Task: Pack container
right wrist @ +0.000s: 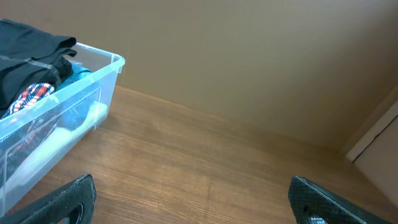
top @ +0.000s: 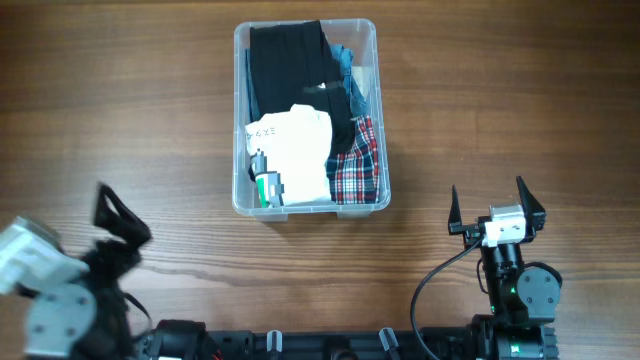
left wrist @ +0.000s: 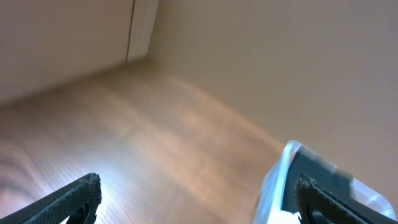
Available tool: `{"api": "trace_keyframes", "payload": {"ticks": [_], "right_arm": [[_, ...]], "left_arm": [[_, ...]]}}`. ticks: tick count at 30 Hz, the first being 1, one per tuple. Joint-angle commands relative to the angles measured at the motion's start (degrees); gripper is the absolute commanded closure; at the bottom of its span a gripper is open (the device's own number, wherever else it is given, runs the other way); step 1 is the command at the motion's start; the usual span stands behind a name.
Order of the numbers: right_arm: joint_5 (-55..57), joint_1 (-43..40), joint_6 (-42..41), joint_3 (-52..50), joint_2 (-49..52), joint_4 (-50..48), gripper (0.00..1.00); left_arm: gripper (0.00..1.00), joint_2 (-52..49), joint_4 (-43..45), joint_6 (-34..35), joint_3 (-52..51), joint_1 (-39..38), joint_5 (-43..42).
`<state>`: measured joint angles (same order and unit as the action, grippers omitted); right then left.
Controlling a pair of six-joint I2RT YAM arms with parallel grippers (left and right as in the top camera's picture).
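At the middle of the brown wooden surface (top: 500, 90): clear rectangular plastic container (top: 236, 120), filled with a black folded garment (top: 290, 65), a white folded garment (top: 295, 145) and red plaid cloth (top: 360, 165), laid flat, likely to fit everything in. Looks packed, or nearly so.

Left gripper (top: 120, 222) at the near-left, tilted aside, spread wide, holding nothing. Right gripper (top: 487, 188) at the near-right, pointing away from its base, also wide apart and empty. Both well apart from the container.

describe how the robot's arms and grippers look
Both arms are black and grey with rounded joint housings. The right gripper has two pointed black fingers on a white block, a small green light below, and a black cable looping beside it. The left gripper has black fingers on a whitish-grey block.
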<state>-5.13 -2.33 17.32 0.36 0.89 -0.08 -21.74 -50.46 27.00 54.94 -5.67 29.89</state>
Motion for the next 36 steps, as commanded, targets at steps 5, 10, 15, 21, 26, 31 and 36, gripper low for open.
{"api": "trace_keyframes", "payload": {"ticks": [5, 10, 15, 21, 26, 31, 36], "right_arm": [[-1.07, -0.26, 0.68, -0.07, -0.61, -0.28, 0.0], [-1.07, -0.26, 0.68, -0.07, -0.61, -0.31, 0.0], [-1.07, -0.26, 0.68, -0.07, -0.61, -0.31, 0.0], [-1.07, -0.26, 0.7, -0.07, -0.61, -0.31, 0.0], [-1.07, -0.26, 0.68, -0.07, -0.61, -0.31, 0.0], [-1.07, -0.26, 0.68, -0.07, -0.61, -0.28, 0.0], [-1.07, -0.26, 0.66, -0.07, -0.61, -0.28, 0.0]], "left_arm": [[0.0, 16.04, 9.88, 15.87, -22.45, 0.44, -2.4], [0.0, 21.03, 17.81, 21.9, -33.29, 0.44, -4.61], [0.0, 21.59, 30.12, 21.86, -42.51, 0.44, -8.96], [0.0, 21.59, 44.85, 20.65, -50.25, 0.44, -9.99], [0.0, 21.59, 53.53, 7.96, -53.59, 0.44, -16.74], [0.0, 21.59, 54.93, -6.27, -54.25, 0.44, -24.79], [0.0, 21.59, 51.32, -16.87, -54.58, 0.44, -27.5]]}}
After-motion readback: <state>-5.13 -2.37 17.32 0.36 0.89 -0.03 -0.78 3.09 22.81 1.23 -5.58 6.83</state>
